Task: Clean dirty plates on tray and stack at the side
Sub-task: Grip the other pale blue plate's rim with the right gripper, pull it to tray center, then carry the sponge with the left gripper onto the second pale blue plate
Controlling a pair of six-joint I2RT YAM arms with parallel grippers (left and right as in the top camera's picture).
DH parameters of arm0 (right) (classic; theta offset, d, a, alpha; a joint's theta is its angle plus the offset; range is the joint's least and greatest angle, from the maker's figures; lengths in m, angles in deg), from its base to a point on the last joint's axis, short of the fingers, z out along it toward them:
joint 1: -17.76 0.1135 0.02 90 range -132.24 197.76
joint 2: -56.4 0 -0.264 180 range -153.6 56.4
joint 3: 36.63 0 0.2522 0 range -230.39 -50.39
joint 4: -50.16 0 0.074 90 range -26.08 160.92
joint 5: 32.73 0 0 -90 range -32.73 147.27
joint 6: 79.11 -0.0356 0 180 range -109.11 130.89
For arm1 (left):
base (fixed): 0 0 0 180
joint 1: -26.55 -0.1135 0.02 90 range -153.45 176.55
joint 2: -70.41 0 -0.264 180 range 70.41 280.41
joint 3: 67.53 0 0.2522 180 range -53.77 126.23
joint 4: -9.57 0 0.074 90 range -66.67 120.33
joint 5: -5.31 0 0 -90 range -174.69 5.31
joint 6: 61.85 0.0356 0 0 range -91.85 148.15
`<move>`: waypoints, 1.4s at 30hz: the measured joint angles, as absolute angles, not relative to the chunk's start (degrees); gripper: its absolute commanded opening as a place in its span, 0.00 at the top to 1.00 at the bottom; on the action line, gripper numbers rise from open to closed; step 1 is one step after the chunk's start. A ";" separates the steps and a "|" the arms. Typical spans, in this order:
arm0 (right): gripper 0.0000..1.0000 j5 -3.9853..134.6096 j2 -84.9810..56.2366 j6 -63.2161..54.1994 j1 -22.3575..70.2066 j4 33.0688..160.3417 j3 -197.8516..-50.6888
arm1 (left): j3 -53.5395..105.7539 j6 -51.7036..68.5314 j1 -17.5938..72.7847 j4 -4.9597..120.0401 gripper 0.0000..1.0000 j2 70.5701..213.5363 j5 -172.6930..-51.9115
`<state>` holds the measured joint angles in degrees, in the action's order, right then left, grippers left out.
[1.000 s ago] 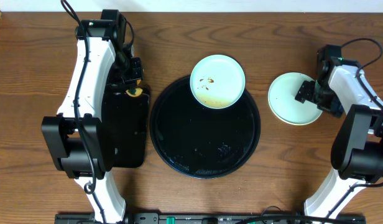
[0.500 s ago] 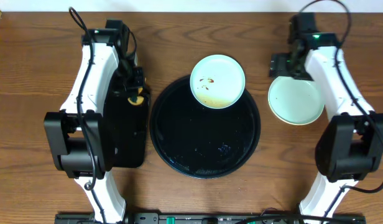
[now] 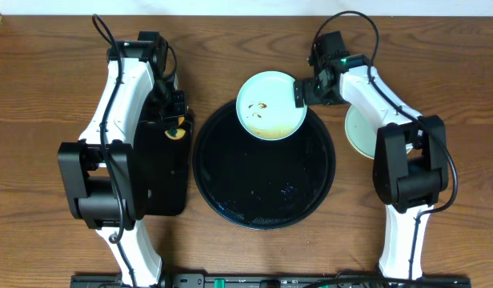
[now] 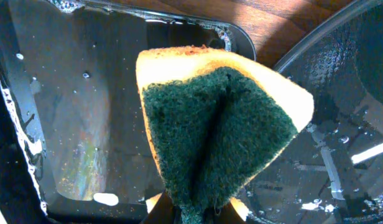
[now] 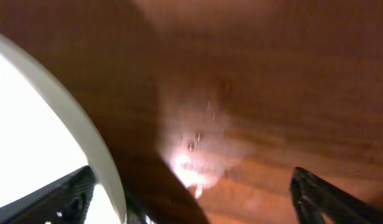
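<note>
- Two plates show: a sauce-smeared mint plate (image 3: 269,106) lies across the far rim of the round black tray (image 3: 262,192) at mid-desk, and a second plate (image 3: 360,132) sits on bare wood toward the right edge, partly under the arm.
- The right gripper (image 3: 301,92) is at the smeared plate's right rim, its fingers (image 5: 70,196) spread wide.
- The left gripper (image 3: 174,122) pinches a yellow-and-green sponge (image 4: 219,124) above the rectangular tray (image 3: 166,176) toward the left edge.

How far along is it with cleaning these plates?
Looks done: at least one pale plate sits beside the round tray, on the table at right. In hand: the left gripper holds a sponge; the right gripper is open at the rim of the smeared plate. Left: scrubbing that plate and stacking it.
</note>
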<state>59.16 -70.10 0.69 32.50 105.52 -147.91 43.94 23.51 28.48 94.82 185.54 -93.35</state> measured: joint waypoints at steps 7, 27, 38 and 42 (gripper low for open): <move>0.51 60.34 -70.10 -0.64 32.46 102.57 -147.91 | 43.94 23.53 28.48 94.82 0.92 185.56 -93.35; 0.99 63.47 -70.07 -0.62 39.93 114.18 -148.06 | 43.94 24.16 28.52 95.71 0.92 185.56 -95.19; 0.99 62.31 -70.07 -0.62 40.33 116.82 -148.06 | 43.94 30.15 35.58 96.48 0.93 185.56 -113.20; 0.99 62.20 -70.07 -0.62 40.33 117.24 -148.06 | 42.57 30.54 41.59 89.40 0.92 185.56 -119.30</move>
